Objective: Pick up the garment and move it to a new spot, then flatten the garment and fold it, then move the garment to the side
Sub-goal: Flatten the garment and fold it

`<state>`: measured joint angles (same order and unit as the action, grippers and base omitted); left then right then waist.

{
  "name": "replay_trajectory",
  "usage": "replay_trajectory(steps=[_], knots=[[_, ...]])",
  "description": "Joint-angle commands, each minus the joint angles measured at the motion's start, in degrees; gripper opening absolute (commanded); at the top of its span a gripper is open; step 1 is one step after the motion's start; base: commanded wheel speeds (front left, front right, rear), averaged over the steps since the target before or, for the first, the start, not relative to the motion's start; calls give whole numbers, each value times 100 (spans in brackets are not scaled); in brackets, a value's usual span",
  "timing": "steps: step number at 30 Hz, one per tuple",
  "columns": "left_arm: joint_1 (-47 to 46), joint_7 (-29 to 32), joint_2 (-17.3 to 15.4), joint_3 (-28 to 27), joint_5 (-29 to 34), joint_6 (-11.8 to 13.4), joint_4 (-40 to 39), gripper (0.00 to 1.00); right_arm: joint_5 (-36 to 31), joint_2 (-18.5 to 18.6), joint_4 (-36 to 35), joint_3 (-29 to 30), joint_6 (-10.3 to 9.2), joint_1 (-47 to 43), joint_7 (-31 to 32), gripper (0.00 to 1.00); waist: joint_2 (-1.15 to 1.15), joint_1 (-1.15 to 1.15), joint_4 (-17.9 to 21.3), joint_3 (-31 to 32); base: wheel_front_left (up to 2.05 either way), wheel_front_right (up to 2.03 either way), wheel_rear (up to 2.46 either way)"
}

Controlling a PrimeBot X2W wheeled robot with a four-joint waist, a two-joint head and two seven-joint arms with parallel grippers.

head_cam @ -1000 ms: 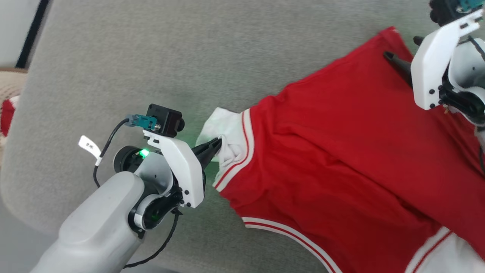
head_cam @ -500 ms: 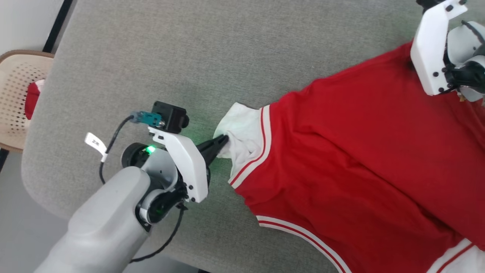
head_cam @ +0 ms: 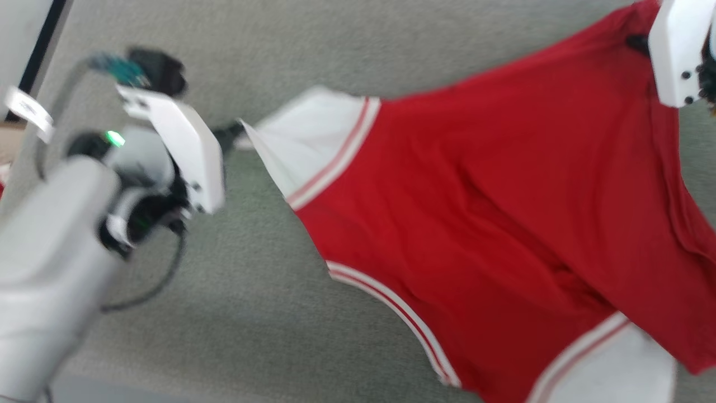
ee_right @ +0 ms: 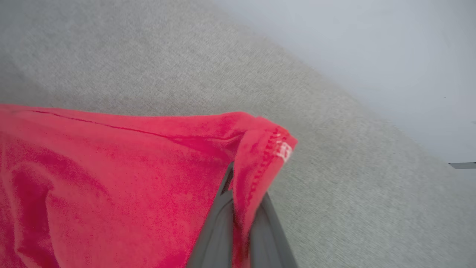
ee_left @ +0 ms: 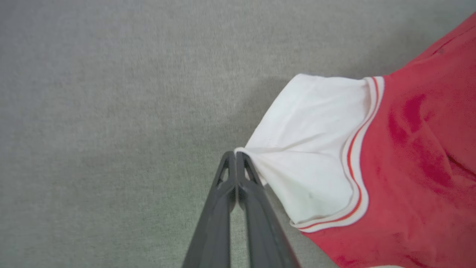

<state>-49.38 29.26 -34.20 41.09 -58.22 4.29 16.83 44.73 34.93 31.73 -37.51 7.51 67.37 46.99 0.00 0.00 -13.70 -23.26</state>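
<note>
One garment [head_cam: 475,196], a bright red shirt, is counted. It is stretched over one grey cloth-covered table [head_cam: 335,45], from the middle of the head view to its right edge and lower right corner. Two white sleeve ends are seen on it: the upper sleeve end [head_cam: 305,140] at the left of the cloth and the lower sleeve end [head_cam: 615,364] near the bottom right. Three striped trim bands are made out: the upper sleeve band [head_cam: 335,157], where white meets red, the body band [head_cam: 391,302], along the lower left edge, and the lower sleeve band [head_cam: 576,350]. Two pincers are counted, and both are clenched on the garment.

The left pincer [head_cam: 238,131] is held at the upper left of the blurred head view. One pale forearm [head_cam: 39,268] is brought up from the lower left corner, and the wrist is bent so that the dark fingers are pointed right at the upper sleeve end. In the left wrist view the two fingers are pressed together on the white corner, which is drawn to a point at their tips, and a shadow is cast on the table under it.

The right pincer [ee_right: 240,186] is clamped on a red hem corner, which is draped over its fingertips and raised off the table. One small white label [ee_right: 285,150] is seen on that corner. In the head view one white wrist housing [head_cam: 674,50] is seen at the top right corner, over the garment's far edge.
</note>
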Motion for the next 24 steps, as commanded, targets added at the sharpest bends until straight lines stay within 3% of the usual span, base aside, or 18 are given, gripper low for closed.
replay_trajectory(steps=[1, 7, 13, 19, 24], knots=[[-178, 116, -106, -54, -19, 54, -68, 0, 39, 32, -73, 31, -2, -4, -63, 0, 0, 0, 188, 181, 0, 0, 0], [-906, 773, -483, -174, 90, 283, -141, 0, 45, 79, -456, 319, -3, -12, -231, 0, 0, 0, 536, 484, 0, 0, 0], [-1541, 1268, -661, -221, 156, 376, -54, 0, -163, -18, -738, 751, -3, -9, -188, 0, 0, 0, 819, 724, 0, 0, 0], [-2028, 1483, -631, -226, 242, 361, 119, 0, -450, -187, -927, 1165, -3, 19, -129, 0, 0, 0, 972, 821, 0, 0, 0], [-2559, 1228, -468, -221, 509, 278, 421, 0, -988, -503, -999, 1530, -3, 199, -414, 0, 0, 0, 1066, 725, 0, 0, 0]])
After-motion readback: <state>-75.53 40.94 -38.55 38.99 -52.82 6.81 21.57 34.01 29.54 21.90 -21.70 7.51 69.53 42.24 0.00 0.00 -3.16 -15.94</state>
